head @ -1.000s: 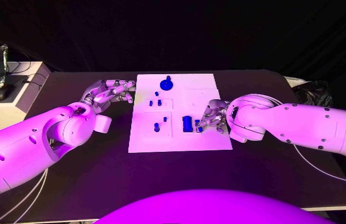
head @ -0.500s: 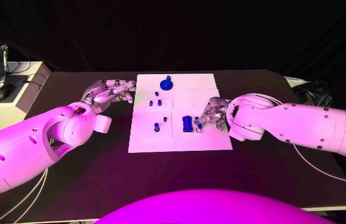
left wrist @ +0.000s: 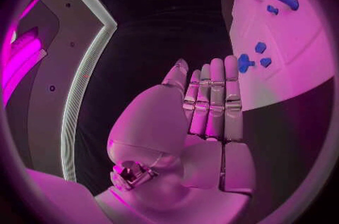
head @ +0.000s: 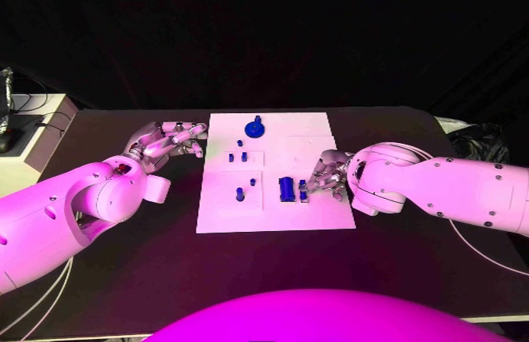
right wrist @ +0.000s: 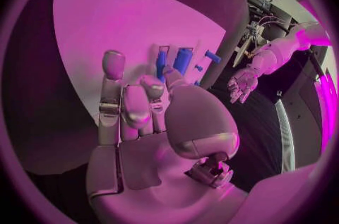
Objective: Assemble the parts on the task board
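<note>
From the head view, the white task board [head: 276, 172] lies in the middle of the black worktop [head: 132, 265]. The right hand [head: 327, 180] sits at the board's right edge, its fingers curled around a small blue piece [head: 302, 191] that stands just beside a taller blue block [head: 287, 188]. Compared with a second ago the hand has shifted only slightly, drawing a touch closer to the block; the board and the other parts have not moved. I judge that it is fine-tuning the piece's seating, not carrying it anywhere, so the step is near its end. Both pieces run lengthwise from the near edge toward the far edge of the board. Further back lies a round blue part [head: 254, 128] with a short stub pointing away from the robot, and small blue pegs [head: 236, 157] stand left of centre. The left hand [head: 167, 141] rests off the board's left edge, fingers loosely apart, holding nothing.

The left wrist view shows the left hand [left wrist: 212, 105] with fingers straight and side by side, empty, just short of the board's edge [left wrist: 296, 66].

In the right wrist view, the right hand's fingertips [right wrist: 152, 88] touch the narrow blue piece [right wrist: 161, 63], which stands parallel to the block [right wrist: 183, 59]; whether it is truly pinched I cannot tell for sure.
</note>
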`<state>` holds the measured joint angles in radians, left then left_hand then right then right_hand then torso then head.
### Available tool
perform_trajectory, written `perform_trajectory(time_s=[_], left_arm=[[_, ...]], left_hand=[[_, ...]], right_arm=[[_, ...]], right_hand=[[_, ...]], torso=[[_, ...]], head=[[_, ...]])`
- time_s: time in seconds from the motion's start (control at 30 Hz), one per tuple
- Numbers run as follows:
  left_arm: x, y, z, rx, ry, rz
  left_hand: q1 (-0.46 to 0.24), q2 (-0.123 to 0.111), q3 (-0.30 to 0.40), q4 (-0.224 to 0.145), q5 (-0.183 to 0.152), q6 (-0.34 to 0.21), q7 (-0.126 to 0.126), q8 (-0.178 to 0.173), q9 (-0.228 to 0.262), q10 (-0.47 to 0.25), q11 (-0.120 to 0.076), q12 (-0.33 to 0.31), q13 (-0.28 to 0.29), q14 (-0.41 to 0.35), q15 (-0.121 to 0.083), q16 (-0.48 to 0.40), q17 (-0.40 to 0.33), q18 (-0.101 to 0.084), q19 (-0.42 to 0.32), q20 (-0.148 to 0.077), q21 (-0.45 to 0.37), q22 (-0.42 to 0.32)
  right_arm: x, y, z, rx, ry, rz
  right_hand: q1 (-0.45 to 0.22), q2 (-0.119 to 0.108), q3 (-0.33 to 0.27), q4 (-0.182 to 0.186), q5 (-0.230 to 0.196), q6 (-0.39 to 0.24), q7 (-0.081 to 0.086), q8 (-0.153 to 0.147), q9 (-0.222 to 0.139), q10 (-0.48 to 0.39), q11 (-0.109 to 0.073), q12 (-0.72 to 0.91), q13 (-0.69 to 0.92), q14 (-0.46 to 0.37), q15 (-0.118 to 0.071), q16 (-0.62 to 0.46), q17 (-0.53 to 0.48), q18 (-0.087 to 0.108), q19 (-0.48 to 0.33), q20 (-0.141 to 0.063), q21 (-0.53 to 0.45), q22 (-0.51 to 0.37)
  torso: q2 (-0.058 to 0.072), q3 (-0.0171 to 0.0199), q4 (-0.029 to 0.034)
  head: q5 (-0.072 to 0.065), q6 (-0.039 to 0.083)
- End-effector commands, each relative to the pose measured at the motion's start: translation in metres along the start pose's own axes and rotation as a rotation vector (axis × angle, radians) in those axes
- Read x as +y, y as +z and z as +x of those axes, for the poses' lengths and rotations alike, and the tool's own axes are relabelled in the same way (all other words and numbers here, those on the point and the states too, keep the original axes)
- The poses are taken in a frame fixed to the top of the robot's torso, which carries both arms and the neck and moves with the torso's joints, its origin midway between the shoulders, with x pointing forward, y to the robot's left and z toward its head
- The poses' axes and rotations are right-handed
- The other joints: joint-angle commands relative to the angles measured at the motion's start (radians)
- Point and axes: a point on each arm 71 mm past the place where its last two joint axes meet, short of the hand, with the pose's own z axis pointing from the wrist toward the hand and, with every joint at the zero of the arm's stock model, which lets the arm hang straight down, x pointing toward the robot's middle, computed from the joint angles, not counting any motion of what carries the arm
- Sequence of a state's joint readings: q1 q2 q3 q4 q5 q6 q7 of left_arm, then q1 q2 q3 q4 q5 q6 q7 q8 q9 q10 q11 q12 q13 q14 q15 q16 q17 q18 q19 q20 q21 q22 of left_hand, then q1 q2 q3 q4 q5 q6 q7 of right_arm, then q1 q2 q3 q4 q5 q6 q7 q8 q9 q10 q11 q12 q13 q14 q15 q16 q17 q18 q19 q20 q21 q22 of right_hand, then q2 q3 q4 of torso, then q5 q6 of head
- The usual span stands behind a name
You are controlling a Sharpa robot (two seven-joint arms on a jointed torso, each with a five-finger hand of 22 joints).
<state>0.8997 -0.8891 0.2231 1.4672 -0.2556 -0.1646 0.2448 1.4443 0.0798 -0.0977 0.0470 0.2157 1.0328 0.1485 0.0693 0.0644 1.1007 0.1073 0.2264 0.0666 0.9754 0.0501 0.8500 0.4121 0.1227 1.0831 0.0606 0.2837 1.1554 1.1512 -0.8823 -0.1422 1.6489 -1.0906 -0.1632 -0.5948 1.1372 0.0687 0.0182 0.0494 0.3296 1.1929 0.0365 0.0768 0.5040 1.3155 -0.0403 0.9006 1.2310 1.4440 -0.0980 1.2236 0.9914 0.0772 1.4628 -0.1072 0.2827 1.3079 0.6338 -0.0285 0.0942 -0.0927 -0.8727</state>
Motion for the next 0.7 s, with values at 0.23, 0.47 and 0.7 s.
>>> perform_trajectory(time_s=[0.23,0.47,0.7], left_arm=[[-0.001,0.0001,0.0022,0.017,-0.001,0.007],[-0.001,-0.0001,0.0018,0.016,0.0,0.007],[-0.0009,-0.0003,0.0013,0.016,0.0,0.006]], left_hand=[[-0.006,-0.002,0.0,0.006,0.0,-0.008,0.0,-0.003,0.001,-0.006,-0.002,0.006,0.001,-0.003,0.006,0.002,-0.001,0.004,0.005,-0.001,-0.006,0.001],[-0.006,-0.002,0.0,0.006,0.0,-0.008,0.0,-0.003,0.001,-0.006,-0.002,0.006,0.001,-0.003,0.006,0.002,-0.001,0.004,0.005,-0.001,-0.006,0.001],[-0.006,-0.002,0.0,0.006,0.0,-0.008,0.0,-0.003,0.001,-0.006,-0.002,0.006,0.001,-0.003,0.006,0.002,-0.001,0.004,0.005,-0.001,-0.006,0.001]], right_arm=[[0.0019,-0.002,0.0067,0.056,-0.038,-0.004],[0.0016,-0.0023,0.0042,0.021,-0.016,-0.012],[0.0031,-0.0054,0.0004,-0.041,0.018,-0.046]], right_hand=[[-0.004,-0.001,0.079,-0.055,0.037,0.005,-0.003,0.006,-0.003,0.007,-0.004,0.001,0.003,0.002,-0.003,-0.003,0.001,0.0,0.045,-0.006,0.006,0.03],[-0.024,-0.017,0.211,-0.082,-0.009,0.004,-0.005,0.016,0.008,0.011,-0.006,0.001,0.005,0.002,-0.005,-0.004,0.001,-0.001,0.045,-0.007,0.009,0.032],[-0.05,-0.054,0.054,-0.04,0.015,0.012,-0.008,0.018,0.009,0.016,-0.004,0.008,0.01,0.003,-0.004,0.002,0.008,-0.001,0.047,-0.007,0.025,0.034]], torso=[[0.0,-0.0001,0.0001],[0.0,-0.0006,0.0005],[0.0,-0.0002,0.0005]], head=[[-0.003,0.0],[0.0,0.0],[0.001,0.0]])
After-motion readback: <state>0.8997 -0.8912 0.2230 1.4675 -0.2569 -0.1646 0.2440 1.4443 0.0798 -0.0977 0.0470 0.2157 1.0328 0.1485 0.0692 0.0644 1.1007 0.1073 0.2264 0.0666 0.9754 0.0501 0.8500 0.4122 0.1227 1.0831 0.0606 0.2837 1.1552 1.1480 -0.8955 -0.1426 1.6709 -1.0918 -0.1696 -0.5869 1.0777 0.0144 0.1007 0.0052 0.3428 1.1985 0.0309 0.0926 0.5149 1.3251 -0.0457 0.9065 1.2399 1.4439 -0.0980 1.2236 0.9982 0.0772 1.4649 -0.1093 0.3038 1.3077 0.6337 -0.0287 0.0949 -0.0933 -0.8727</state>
